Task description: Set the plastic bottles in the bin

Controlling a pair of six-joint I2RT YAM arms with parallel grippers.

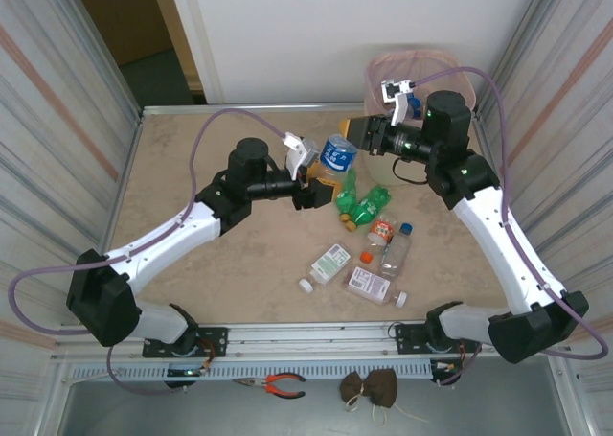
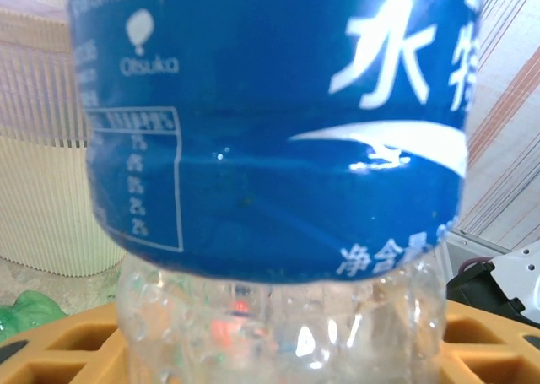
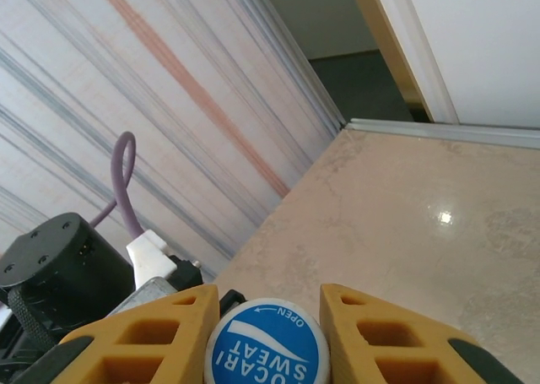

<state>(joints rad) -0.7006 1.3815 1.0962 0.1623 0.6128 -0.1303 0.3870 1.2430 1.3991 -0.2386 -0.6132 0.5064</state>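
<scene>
Table (image 1: 211, 273) is carrying the leftovers: we're seeing green bottles (image 1: 372, 202) and flat white-label bottles (image 1: 330, 263) lying right of centre. Bin (image 1: 460, 72) is standing at the far right corner. Left gripper (image 1: 330, 174) is clamping the clear lower body of the blue-label bottle (image 1: 337, 153), holding it off the table, near the bin but not over it. Right gripper (image 1: 352, 132) is pinching that bottle's blue cap (image 3: 266, 350), jaws tight on it.
</scene>
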